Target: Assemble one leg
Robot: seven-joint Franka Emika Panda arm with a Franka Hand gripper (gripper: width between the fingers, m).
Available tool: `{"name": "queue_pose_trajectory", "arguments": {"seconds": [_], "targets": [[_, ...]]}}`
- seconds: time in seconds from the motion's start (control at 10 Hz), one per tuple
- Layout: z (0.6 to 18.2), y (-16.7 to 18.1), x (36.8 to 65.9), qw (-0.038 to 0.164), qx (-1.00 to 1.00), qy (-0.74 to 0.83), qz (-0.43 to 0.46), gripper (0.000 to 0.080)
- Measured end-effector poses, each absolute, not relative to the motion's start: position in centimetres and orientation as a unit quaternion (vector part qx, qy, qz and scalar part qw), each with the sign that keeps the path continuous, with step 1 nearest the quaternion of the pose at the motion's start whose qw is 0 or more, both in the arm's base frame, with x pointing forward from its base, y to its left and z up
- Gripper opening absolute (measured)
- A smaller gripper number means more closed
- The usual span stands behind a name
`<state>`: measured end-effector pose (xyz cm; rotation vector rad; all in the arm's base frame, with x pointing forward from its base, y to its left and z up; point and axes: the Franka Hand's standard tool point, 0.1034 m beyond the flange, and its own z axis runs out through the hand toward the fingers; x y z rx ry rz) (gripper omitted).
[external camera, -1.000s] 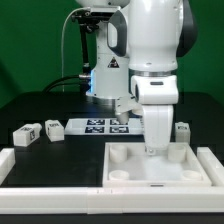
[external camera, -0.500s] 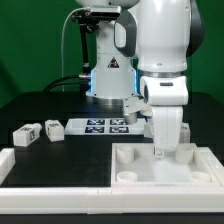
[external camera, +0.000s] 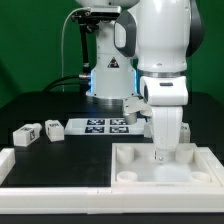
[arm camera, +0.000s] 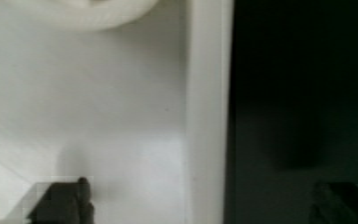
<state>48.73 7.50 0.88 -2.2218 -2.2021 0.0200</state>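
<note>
Lower right of the exterior frame, the end effector (external camera: 163, 152) hangs low over the white tabletop (external camera: 160, 186), its fingers (arm camera: 59, 200) apart astride the rim. Squaring up before closing seems wise. A leg (external camera: 52, 129) lies mid-left on the desk (external camera: 80, 142), untouched. No readable writing, only square tags.

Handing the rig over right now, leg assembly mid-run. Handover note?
Gripper: open, empty, low over the tabletop, fingers either side of its side wall.
Legs: the outer leg and the inner leg lie loose on the table at the exterior view's left, next to the marker board. Two other legs are partly hidden by the arm.
Done: no leg visibly fitted to the tabletop.
Left: probably position the tabletop, then pick up a leg and mount it.
</note>
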Motion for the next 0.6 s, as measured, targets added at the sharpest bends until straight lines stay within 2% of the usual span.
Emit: {"name": "queue_pose_trajectory", "arguments": {"seconds": [0.1, 0.6], "targets": [[0.88, 7.49, 48.73, 0.007, -0.710, -0.704, 0.006, 0.0644], [1.02, 7.39, 48.67, 0.006, -0.715, -0.699, 0.003, 0.0649]]}}
